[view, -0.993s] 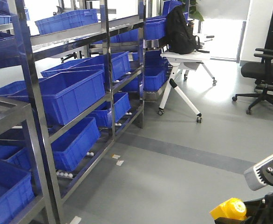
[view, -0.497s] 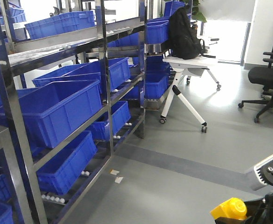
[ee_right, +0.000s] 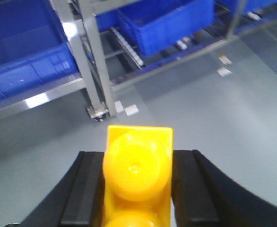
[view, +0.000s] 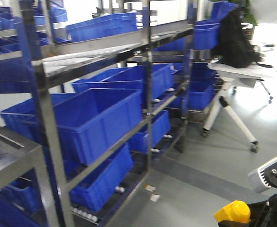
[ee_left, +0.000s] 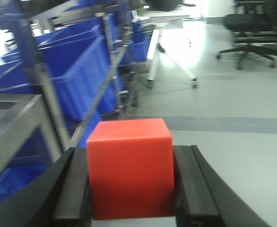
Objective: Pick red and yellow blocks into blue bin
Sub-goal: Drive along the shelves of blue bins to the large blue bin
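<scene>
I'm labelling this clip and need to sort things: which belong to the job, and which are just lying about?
Job: red block, held in left gripper; yellow brick, held in right gripper; blue bin on the rack.
Lying about: backpack, folding table, office chair, paper scraps on floor.

Red cube (ee_left: 129,168) was plain plastic, smooth, mostly matt, with a faint sheen on top. Yellow brick (ee_right: 137,175) was glossy moulded plastic with highlights on the stud. Left gripper (ee_left: 129,189) fingers (ee_left: 72,189) and right gripper (ee_right: 137,194) fingers (ee_right: 84,189) looked black and matt; rubber or plastic, could not tell. Blue bin (view: 98,120) was smooth plastic, slightly glossy. Rack (view: 48,123) was polished metal, reflective. Floor (view: 200,189) was smooth grey with a soft sheen. Backpack (view: 235,40) looked like matt black cloth.
</scene>
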`<state>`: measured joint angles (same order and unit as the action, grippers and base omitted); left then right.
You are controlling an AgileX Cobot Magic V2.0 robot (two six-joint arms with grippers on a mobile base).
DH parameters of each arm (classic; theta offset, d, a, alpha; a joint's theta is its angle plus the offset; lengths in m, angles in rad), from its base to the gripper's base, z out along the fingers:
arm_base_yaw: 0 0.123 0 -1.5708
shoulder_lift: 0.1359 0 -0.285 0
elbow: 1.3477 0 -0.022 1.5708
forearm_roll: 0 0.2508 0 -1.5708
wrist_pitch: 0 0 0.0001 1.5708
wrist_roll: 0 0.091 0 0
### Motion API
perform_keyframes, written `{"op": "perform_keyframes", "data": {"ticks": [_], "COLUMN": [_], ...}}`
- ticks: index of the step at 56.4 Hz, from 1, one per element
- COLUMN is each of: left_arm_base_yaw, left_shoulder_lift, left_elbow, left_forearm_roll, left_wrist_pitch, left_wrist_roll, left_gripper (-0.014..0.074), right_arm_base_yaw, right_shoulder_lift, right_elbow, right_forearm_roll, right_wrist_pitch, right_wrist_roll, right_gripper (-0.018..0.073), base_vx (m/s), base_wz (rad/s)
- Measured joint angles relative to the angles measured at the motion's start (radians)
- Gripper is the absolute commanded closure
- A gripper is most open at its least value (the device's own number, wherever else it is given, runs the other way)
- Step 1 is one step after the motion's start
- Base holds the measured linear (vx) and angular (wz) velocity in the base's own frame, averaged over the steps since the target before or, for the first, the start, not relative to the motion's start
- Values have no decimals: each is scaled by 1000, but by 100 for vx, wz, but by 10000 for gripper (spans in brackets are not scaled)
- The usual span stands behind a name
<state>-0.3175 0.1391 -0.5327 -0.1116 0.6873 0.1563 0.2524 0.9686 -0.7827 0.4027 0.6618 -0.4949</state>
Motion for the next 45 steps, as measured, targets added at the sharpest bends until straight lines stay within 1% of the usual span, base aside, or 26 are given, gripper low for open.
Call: {"op": "perform_keyframes", "data": {"ticks": [21,45], "left_arm_base_yaw": [0,0], "left_shoulder_lift": [0,0], "left_elbow": [0,0], "left_forearm_roll": [0,0], "left_wrist_pitch": [0,0], "left_wrist_roll": [0,0], "left_gripper": [311,311], "right_arm_base_yaw": [0,0], "right_shoulder_lift": [0,0], "right_elbow": [0,0], "right_forearm_roll": [0,0], "right_wrist_pitch": [0,0], "right_wrist_roll": [0,0], "right_gripper": [303,303], "base_vx": [19,15], "base_wz": [57,50]}}
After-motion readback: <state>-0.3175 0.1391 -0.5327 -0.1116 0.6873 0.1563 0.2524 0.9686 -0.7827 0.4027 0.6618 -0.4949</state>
